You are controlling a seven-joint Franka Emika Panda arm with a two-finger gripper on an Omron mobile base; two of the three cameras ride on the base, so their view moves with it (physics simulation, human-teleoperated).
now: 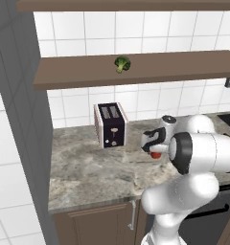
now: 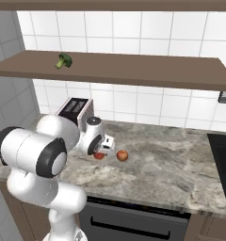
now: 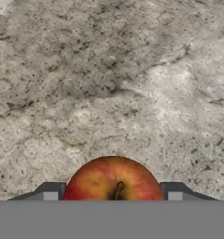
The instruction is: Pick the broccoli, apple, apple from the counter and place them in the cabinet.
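The broccoli (image 1: 121, 63) (image 2: 63, 60) lies on the cabinet shelf (image 1: 184, 67) (image 2: 133, 70), towards its left end. My gripper (image 1: 155, 152) (image 2: 100, 152) (image 3: 112, 191) points down at the counter (image 1: 88, 172) (image 2: 171, 160), shut on the deep red apple (image 1: 155, 154) (image 2: 99, 156) (image 3: 114, 179). In the hand view both fingertips (image 3: 49, 191) press against the apple's sides. Whether it still rests on the stone, I cannot tell. The orange-red apple (image 2: 122, 155) sits on the counter just right of the gripper, apart from it.
A black-and-white toaster (image 1: 110, 125) (image 2: 76, 109) stands at the back left of the counter. A dark stove top (image 2: 223, 160) is at the right end. A second shelf (image 1: 126, 5) runs above the cabinet shelf. The wall (image 1: 16, 119) closes the left side.
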